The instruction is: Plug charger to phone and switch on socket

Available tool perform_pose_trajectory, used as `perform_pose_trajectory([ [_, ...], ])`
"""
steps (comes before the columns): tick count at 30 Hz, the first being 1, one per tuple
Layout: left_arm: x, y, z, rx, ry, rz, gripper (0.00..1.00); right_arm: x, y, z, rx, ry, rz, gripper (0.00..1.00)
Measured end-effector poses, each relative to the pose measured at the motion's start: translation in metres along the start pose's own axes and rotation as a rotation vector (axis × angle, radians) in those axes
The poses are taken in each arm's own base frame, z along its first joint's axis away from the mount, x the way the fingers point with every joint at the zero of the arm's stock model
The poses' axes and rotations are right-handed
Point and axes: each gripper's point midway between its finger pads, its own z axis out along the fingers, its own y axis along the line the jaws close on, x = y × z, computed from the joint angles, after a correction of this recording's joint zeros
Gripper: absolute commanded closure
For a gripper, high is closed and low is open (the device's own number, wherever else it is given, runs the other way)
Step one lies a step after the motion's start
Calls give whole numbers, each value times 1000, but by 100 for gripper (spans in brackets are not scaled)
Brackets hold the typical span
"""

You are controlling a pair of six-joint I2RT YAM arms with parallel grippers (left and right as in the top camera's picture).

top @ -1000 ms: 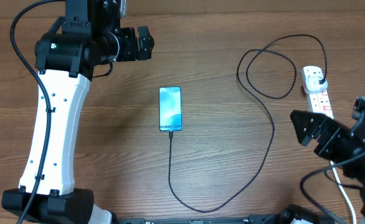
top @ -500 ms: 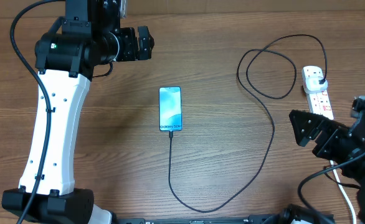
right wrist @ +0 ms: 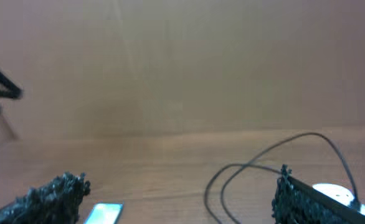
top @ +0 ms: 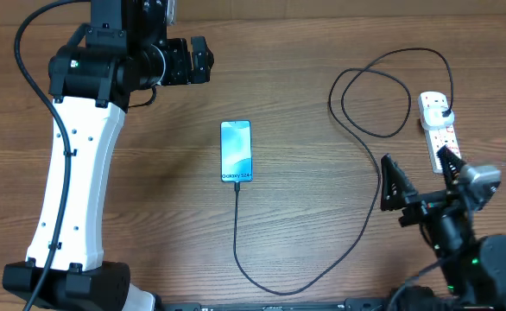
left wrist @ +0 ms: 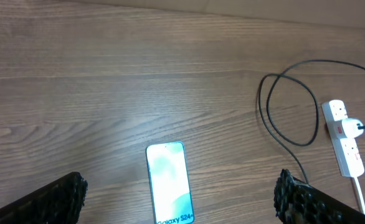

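Note:
The phone [top: 236, 151] lies flat mid-table with its blue screen lit; it also shows in the left wrist view [left wrist: 169, 183] and the right wrist view [right wrist: 101, 213]. The black charger cable [top: 378, 194] meets the phone's near end, loops round the front and right, and ends in a plug [top: 444, 112] seated in the white socket strip [top: 437, 130] at the right. My left gripper [top: 199, 59] is open and empty, high at the back left. My right gripper [top: 417, 177] is open and empty, raised left of the strip's near end.
The left arm's white upper-arm link runs along the left side. The strip's thick white cord [left wrist: 362, 198] runs toward the front right. A plain brown wall [right wrist: 182, 62] stands behind the wooden table [top: 149, 225].
My right arm has swung left and turned, so its open fingers now point toward the back near the cable. The left arm, phone and cable have not moved.

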Motion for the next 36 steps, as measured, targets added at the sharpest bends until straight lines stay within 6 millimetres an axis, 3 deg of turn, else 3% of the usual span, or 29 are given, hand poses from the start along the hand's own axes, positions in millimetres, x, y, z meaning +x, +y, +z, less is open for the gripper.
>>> perform_pose_trajectory([
  [4,0,0,0,0,0,0,0,49,-20,12,43,-30,-5,0],
  [11,0,0,0,0,0,0,0,93,-27,15,37,-75,-13,0],
  [17,0,0,0,0,0,0,0,103,-31,14,48,-85,-14,0],
  [28,0,0,0,0,0,0,0,141,-41,21,70,-31,-4,0],
  [36,0,0,0,0,0,0,0,145,-42,22,71,-24,-3,0],
])
